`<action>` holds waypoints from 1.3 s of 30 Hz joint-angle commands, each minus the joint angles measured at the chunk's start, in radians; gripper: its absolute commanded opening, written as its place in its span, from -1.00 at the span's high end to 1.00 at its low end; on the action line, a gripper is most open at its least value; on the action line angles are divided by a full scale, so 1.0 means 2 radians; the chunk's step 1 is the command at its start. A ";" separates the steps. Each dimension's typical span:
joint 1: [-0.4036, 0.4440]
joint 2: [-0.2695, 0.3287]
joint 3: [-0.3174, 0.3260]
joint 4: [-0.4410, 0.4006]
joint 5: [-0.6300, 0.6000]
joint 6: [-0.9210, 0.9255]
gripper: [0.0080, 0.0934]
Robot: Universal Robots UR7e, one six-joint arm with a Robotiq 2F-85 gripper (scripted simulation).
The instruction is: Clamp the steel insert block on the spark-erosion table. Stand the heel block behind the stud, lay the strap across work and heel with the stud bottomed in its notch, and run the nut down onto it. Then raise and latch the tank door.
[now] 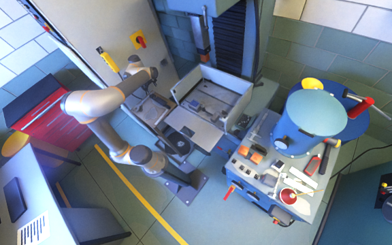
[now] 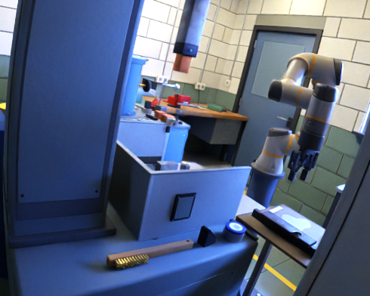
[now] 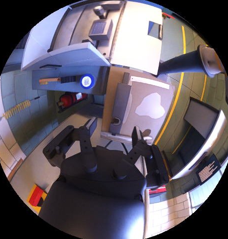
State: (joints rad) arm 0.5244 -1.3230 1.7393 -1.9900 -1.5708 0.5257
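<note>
The dark strap clamp [image 3: 120,107] [image 2: 284,226] [image 1: 159,100] lies flat on the brown side tray [image 3: 141,104] [image 2: 290,234] beside the tank, its notched end toward me, with a pale cloth patch [image 3: 150,106] next to it. In the open tank [image 1: 213,98] the steel insert block [image 1: 194,105] [image 3: 100,29] sits on the slotted table, with the stud [image 1: 203,109] and the heel block [image 1: 215,117] farther along the table. The tank door [image 1: 194,127] [image 3: 136,42] hangs folded down. My gripper [image 3: 114,129] [image 2: 300,171] [image 1: 147,89] hovers above the tray's near end, open and empty.
A blue-lidded tin [image 2: 234,230] [image 3: 87,81], a wire brush [image 2: 148,255] and a black wedge [image 2: 206,236] lie on the ledge by the tank. A grey cabinet [image 1: 107,41] stands close behind the arm. A red tool cart [image 1: 43,115] is on the floor.
</note>
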 commanded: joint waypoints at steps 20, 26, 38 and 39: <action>0.000 0.092 0.077 -0.170 0.000 0.000 -0.64; 0.000 0.093 0.078 -0.171 0.000 0.000 -0.64; 0.000 0.107 0.084 -0.190 0.000 0.000 -0.64; 0.000 0.109 0.084 -0.192 0.000 0.000 -0.64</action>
State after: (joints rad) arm 0.5249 -1.1040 1.9081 -2.3751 -1.5708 0.5266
